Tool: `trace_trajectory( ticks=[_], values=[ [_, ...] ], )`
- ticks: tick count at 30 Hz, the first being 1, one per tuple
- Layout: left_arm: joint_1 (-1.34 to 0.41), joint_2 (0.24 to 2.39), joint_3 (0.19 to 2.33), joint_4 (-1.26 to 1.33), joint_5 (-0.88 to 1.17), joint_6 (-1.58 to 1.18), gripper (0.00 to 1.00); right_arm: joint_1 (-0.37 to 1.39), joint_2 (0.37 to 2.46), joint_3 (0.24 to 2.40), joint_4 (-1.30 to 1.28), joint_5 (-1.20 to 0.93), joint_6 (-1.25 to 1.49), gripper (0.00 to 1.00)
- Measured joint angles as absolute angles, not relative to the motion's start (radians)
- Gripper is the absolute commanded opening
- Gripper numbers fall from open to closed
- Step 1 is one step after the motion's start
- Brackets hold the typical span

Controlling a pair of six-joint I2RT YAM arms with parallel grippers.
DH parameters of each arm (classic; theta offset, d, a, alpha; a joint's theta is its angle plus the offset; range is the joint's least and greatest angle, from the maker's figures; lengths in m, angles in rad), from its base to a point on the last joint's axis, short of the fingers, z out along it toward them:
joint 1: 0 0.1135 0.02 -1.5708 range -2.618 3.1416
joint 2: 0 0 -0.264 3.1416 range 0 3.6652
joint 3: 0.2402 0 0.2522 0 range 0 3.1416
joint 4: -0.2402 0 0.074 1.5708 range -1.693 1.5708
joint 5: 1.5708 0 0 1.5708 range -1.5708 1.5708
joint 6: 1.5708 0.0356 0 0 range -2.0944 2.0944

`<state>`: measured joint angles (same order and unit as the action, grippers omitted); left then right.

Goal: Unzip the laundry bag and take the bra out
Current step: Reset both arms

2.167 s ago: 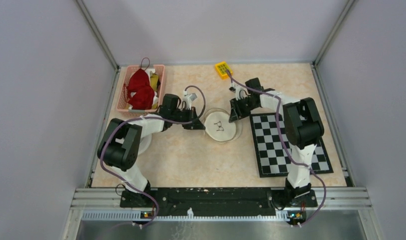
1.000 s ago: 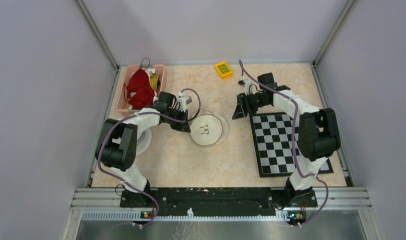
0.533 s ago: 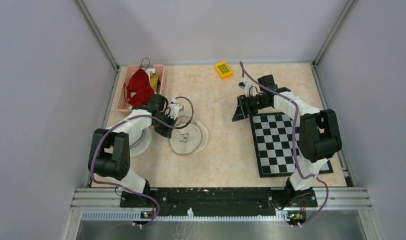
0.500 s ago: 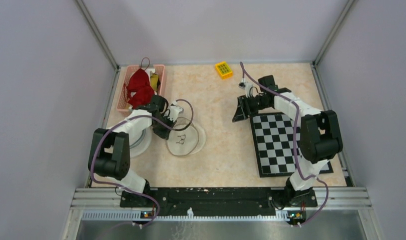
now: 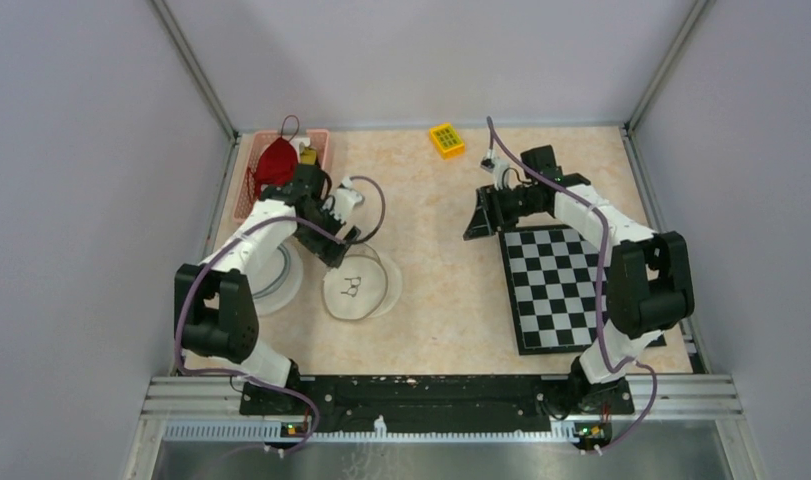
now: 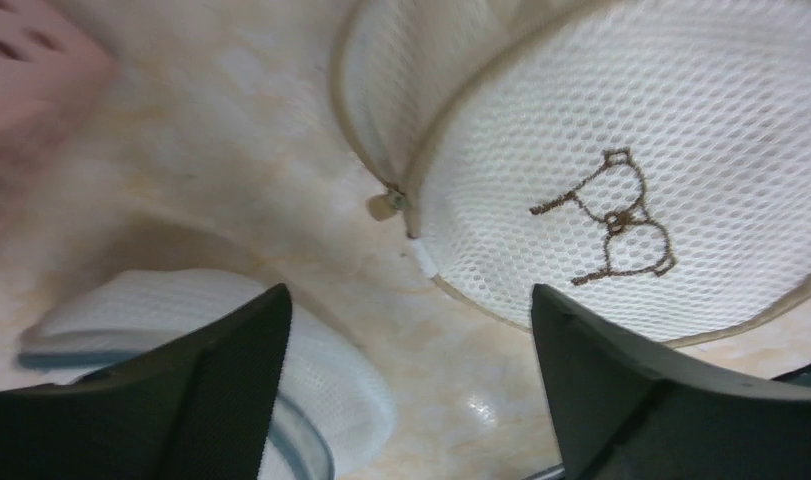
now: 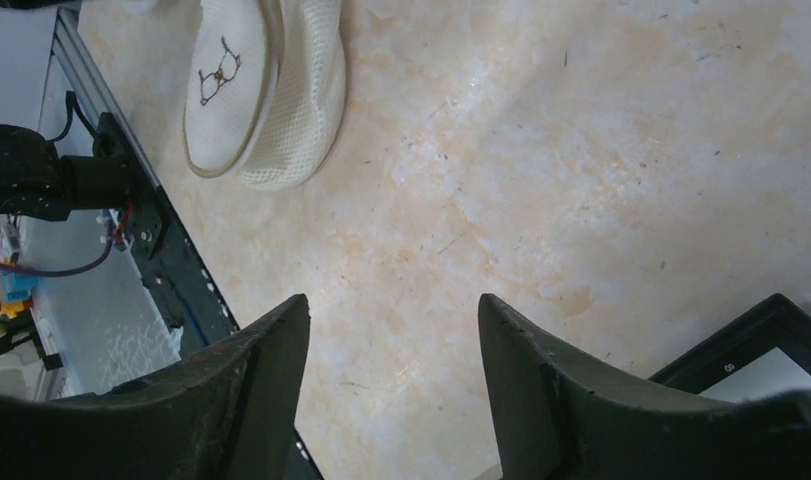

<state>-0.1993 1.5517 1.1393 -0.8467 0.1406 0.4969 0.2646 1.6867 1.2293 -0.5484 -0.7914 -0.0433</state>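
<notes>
The laundry bag point(image 5: 361, 288) is a round white mesh pouch with a brown bra outline stitched on its top point(image 6: 609, 216). It lies flat on the table's left half. Its zipper pull point(image 6: 384, 205) sits at the rim on the side facing my left gripper. My left gripper point(image 5: 338, 256) point(image 6: 409, 292) hovers open just off that rim, touching nothing. My right gripper point(image 5: 473, 230) point(image 7: 391, 300) stands open over bare table to the right, and the bag point(image 7: 251, 80) shows far off in its view. The bra is in the pink basket.
A second white mesh disc point(image 5: 278, 276) point(image 6: 311, 385) lies under the left arm. A pink basket point(image 5: 320, 139) with red fabric point(image 5: 274, 160) stands at the back left, beside a yellow block point(image 5: 445, 139). A checkerboard mat point(image 5: 571, 285) point(image 7: 771, 350) lies right.
My left gripper dragged the bag left and toward the near edge, then opened and let go of it. My right gripper opened wider and rose.
</notes>
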Motion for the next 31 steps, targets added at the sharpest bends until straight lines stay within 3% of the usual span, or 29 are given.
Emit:
trace_trajectory(
  ticks=[3,11,14,18,23,31],
  values=[
    [-0.199,1.569,1.332,-0.896,0.149,0.494,0.99,0.256,1.657,1.268,-0.593,-0.784,-0.043,0.80],
    [-0.151,1.715,1.911,-1.019,0.266,0.413,0.99,0.115,1.551,1.427,-0.639,-0.771,-0.040,0.83],
    [-0.090,1.747,1.974,-1.018,0.313,0.372,0.99,0.010,1.527,1.482,-0.646,-0.790,-0.039,0.84],
    [0.042,1.748,1.949,-0.985,0.386,0.294,0.99,-0.176,1.522,1.504,-0.639,-0.841,-0.023,0.84],
    [0.188,1.730,1.772,-0.905,0.462,0.223,0.99,-0.344,1.537,1.497,-0.635,-0.860,-0.027,0.84],
    [0.276,1.699,1.526,-0.855,0.485,0.196,0.99,-0.428,1.550,1.347,-0.612,-0.862,-0.045,0.84]
  ],
)
